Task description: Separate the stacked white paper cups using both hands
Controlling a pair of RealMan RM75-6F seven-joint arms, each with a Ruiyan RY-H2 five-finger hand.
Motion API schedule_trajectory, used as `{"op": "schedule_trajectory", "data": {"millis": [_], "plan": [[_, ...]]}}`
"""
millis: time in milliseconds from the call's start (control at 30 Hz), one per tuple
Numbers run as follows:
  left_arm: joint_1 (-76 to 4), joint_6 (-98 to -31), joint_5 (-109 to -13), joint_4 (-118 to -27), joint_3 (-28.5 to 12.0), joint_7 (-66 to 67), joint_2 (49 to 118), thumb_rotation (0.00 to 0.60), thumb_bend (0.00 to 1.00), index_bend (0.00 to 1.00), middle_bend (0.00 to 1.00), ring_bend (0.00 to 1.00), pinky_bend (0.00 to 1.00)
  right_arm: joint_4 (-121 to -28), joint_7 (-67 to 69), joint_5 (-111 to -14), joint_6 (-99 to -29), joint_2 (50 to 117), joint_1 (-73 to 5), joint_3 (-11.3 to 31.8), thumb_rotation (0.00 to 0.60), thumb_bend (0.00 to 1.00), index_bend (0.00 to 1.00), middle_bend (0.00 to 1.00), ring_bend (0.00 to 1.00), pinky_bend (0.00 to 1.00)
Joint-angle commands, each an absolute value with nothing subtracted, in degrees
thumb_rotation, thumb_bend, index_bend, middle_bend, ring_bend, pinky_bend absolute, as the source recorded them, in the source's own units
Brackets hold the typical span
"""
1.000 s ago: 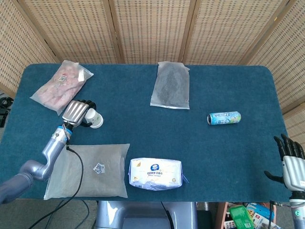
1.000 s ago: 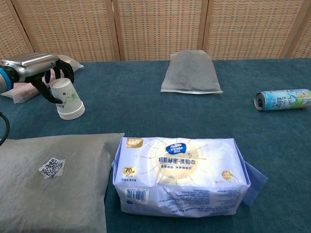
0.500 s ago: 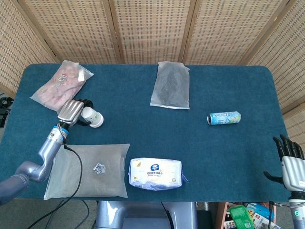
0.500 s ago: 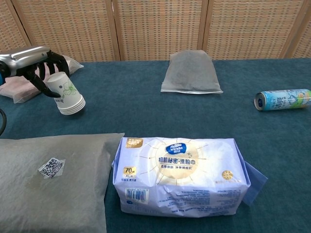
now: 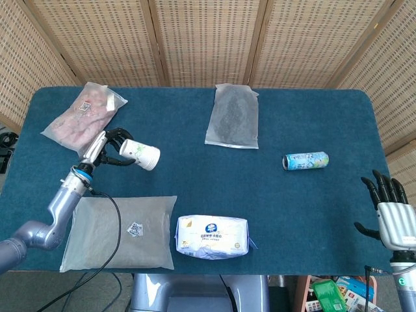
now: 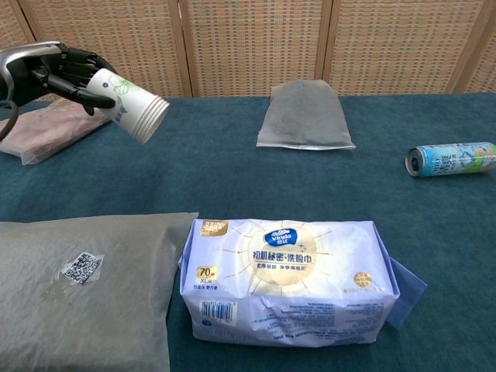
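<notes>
My left hand (image 5: 107,146) (image 6: 48,71) grips the stack of white paper cups (image 5: 141,154) (image 6: 130,105) by its closed end, above the left part of the table. The stack lies nearly on its side, rims pointing right. It carries a green leaf print. My right hand (image 5: 392,211) hangs past the table's right front corner, fingers spread and nothing in it; the chest view does not show it.
On the blue table: a pink bag (image 5: 83,116) back left, a grey pouch (image 5: 232,117) at the back middle, a drink can (image 5: 305,160) lying at the right, a tissue pack (image 5: 212,236) and a large grey bag (image 5: 123,233) at the front.
My left hand has lifted the cup stack off the table and tipped it from upright-inverted to nearly horizontal, rims to the right. The right hand has shifted slightly upward.
</notes>
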State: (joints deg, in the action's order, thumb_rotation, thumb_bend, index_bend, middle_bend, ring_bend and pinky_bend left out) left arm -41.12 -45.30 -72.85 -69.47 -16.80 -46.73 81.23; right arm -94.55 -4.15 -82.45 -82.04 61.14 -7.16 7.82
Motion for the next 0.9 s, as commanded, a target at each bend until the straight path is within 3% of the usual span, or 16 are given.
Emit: {"op": "schedule_trajectory", "data": {"millis": [33, 267, 400, 900], "plan": [[-43.0, -37.6, -71.6, -74.1, -20.2, -58.8, 79.2, 0.600, 0.20, 0.47, 0.46, 0.44, 0.50, -88.9, 3.1, -87.7, -84.3, 62.0, -10.3, 10.3, 0.600, 0.00, 0.24, 0.11, 0.00, 0.00], [-47.0, -32.2, -76.2, -74.6, -22.2, -72.5, 80.8, 0.600, 0.20, 0.47, 0.46, 0.44, 0.50, -79.7, 9.1, -93.9, -82.6, 62.5, -16.4, 11.3, 0.600, 0.00, 0.30, 0.18, 0.07, 0.01], [-49.0, -30.7, -79.0, -74.5, -23.1, -80.2, 81.4, 0.600, 0.20, 0.47, 0.46, 0.44, 0.50, -77.1, 11.8, -96.3, -81.6, 62.8, -19.9, 11.8, 0.600, 0.06, 0.37, 0.25, 0.13, 0.06], [-55.6, -33.1, -86.9, -72.5, -20.7, -93.1, 85.3, 0.600, 0.20, 0.47, 0.46, 0.44, 0.50, -76.3, 15.8, -101.8, -78.2, 62.3, -31.5, 13.7, 0.600, 0.22, 0.44, 0.33, 0.21, 0.14]]}}
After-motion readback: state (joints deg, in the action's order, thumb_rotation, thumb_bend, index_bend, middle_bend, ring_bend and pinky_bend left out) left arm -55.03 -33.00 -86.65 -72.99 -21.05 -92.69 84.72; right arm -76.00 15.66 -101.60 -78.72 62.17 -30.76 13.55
